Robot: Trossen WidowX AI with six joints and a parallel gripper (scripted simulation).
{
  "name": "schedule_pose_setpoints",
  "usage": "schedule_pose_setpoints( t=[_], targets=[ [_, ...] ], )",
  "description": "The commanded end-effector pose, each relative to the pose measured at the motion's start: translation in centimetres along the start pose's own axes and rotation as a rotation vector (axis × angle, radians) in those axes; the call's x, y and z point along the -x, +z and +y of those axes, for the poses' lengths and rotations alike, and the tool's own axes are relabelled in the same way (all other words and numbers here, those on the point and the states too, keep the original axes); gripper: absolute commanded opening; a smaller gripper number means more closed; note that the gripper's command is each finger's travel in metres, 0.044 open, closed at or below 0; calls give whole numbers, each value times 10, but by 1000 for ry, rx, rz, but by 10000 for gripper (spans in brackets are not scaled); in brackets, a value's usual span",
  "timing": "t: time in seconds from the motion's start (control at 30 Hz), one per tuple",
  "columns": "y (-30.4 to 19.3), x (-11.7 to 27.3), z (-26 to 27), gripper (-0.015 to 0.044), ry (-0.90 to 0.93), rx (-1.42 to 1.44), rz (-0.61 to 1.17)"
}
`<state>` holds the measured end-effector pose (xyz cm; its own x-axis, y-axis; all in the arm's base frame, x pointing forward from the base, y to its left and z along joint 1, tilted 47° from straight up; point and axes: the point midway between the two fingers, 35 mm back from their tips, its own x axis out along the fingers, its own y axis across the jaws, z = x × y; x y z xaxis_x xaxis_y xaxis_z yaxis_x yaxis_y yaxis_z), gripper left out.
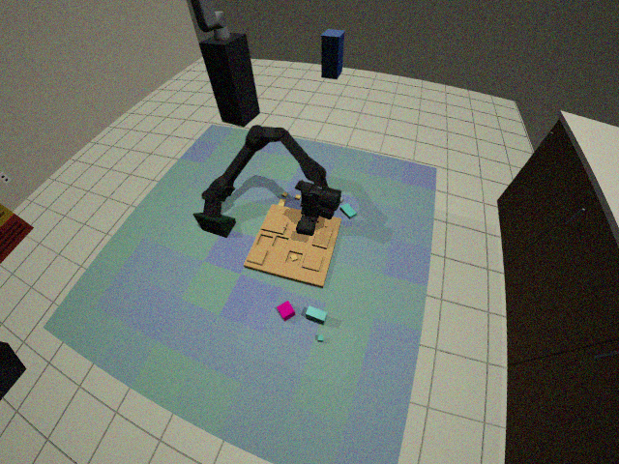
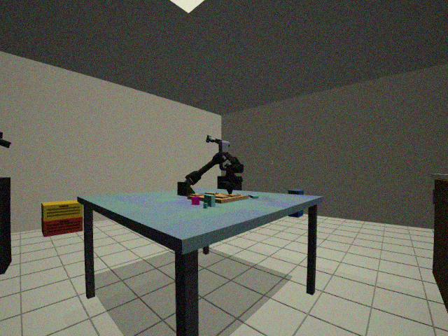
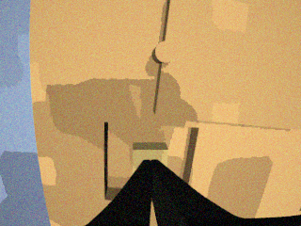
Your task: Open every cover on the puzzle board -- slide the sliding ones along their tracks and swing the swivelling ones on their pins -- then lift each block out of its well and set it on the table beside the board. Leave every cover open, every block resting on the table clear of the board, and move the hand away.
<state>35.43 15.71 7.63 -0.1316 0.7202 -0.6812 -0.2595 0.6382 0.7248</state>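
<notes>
The wooden puzzle board lies flat on the table. My gripper is shut and empty, low over the board's far half. In the wrist view its tips are just below a pale olive patch, between two dark slots. A round pin or knob stands on a thin seam. A small pale piece shows in a near square recess. A magenta block and a teal block rest off the board's near side. Cover positions under the hand are hidden.
A small teal cube lies just nearer than the larger teal block. A flat teal piece lies off the board's far right corner. Small yellow pieces lie behind the board. The arm's base stands left of it.
</notes>
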Motion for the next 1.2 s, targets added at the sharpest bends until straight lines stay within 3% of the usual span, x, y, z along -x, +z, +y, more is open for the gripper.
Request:
schedule_pose_setpoints(
  t=[0.0,0.47,0.5,0.67,1.17],
  targets=[
    [1,3,0,0,2,55,-2],
    [1,11,0,0,0,1321,-2],
    [0,5,0,26,2,685,2],
    [0,12,-1,144,0,795,1],
    [1,37,-1,144,-2,1175,1]
  ],
)
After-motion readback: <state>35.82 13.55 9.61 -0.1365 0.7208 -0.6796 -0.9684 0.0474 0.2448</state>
